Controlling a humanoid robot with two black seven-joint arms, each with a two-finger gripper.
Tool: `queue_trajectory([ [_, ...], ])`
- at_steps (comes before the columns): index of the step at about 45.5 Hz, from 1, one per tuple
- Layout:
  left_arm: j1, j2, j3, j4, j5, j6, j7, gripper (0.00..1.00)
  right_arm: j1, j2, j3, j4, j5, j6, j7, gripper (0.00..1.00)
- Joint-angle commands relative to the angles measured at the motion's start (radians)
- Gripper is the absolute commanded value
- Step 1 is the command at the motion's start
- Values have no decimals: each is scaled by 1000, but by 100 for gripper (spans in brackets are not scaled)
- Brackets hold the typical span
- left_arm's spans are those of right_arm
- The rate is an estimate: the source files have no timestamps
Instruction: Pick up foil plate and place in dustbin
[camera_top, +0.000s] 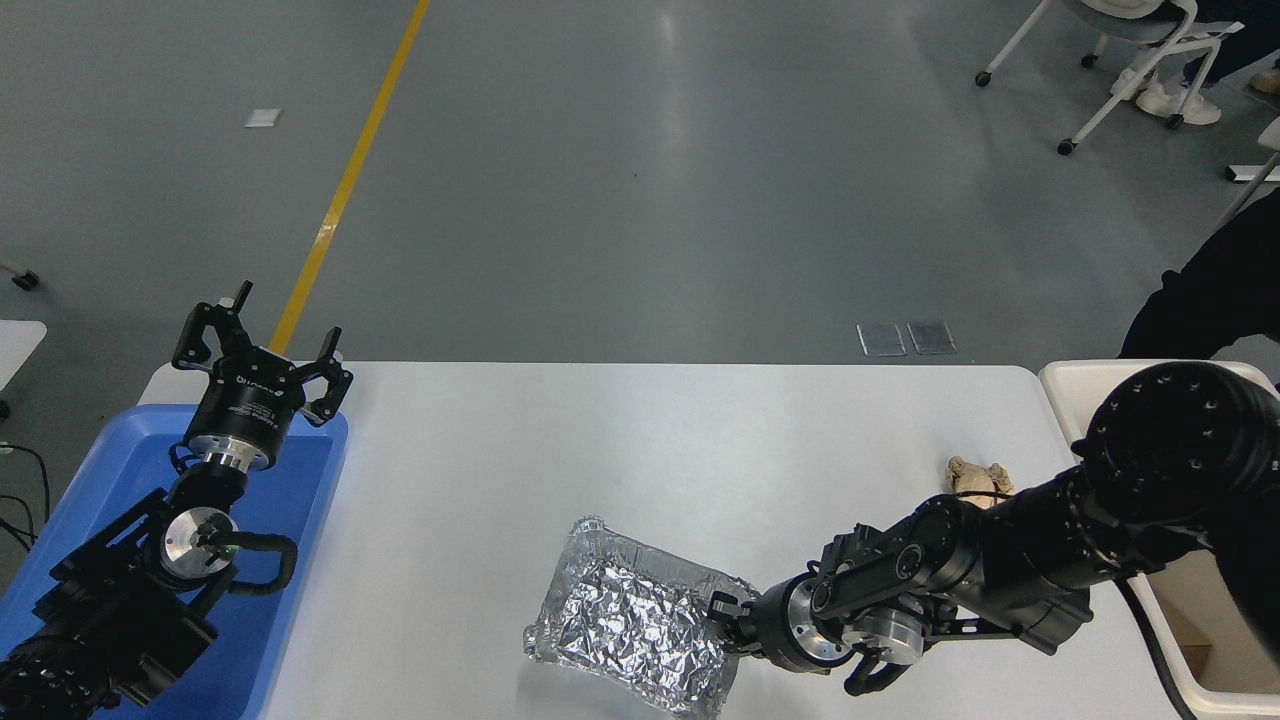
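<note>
The foil plate (625, 630), a shiny crinkled silver tray, lies at the table's front middle. My right gripper (728, 626) reaches in from the right, low over the table, with its fingers closed on the plate's right rim. The dustbin (1073, 384), a cream-white bin, stands off the table's right end and is largely hidden behind my right arm. My left gripper (262, 350) is parked at the lower left, open and empty, over the blue tray.
A shallow blue tray (300, 520) sits at the table's left end under my left arm. A small crumpled beige paper wad (978, 477) lies near the table's right edge, just behind my right arm. A dark-sleeved person stands at the far right.
</note>
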Motion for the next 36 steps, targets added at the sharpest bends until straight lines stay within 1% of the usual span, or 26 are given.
queue_trajectory([
  [1, 0, 0, 0, 0, 1, 0, 0, 99, 73, 0, -41, 18, -2, 5, 0, 0],
  [5, 0, 0, 0, 0, 0, 0, 0, 99, 123, -1, -65, 32, 0, 9, 0, 0],
  [14, 0, 0, 0, 1, 0, 0, 0, 99, 277, -81, -119, 61, 3, 77, 1, 0],
  [26, 0, 0, 0, 0, 0, 0, 0, 99, 493, -227, -156, 64, -2, 265, 3, 0],
  [36, 2, 0, 0, 1, 1, 0, 0, 99, 643, -330, -184, 64, -5, 382, 3, 0],
])
